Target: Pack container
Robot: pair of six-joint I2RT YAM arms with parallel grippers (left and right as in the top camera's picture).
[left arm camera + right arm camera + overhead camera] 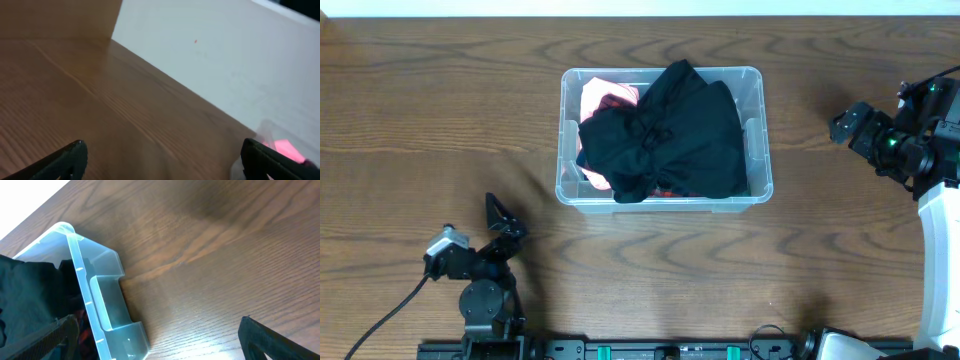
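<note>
Overhead first: container (563,150) sits mid-bench (420,110), with a heap of black cloth (670,130) filling most of it and bulging up to the rim at the back. A pink thing (605,98) peeks out in the far-left corner. A sliver of red (665,192) shows under the black at the front. My guess is the black stuff lies on top because it's the bulkiest, and it'd need squashing down if a lid ever goes on.

Left tool (503,222) is parked near the front-left, well apart from the container. Right tool (842,128) hangs off to the right, pointed at the container's short end, also apart from it. Neither has anything in it, which reads to me like the packing is about done or I'm between picks.

Left wrist: fingers (65,160) are spread wide, with nothing but bare bench between them. The camera's tipped up along the wood toward a white wall (225,60), so I reckon this arm is just sitting out of the way. The bottom right catches a blurry bit of pink, probably at the container's corner, but I can't swear to it.

Right wrist: fingers (275,340) are spread here too, nothing pinched. The container's end wall with the handle recess (107,310) is right in view, black cloth behind it. That lineup makes sense if the next job is tucking or nudging from this side.
</note>
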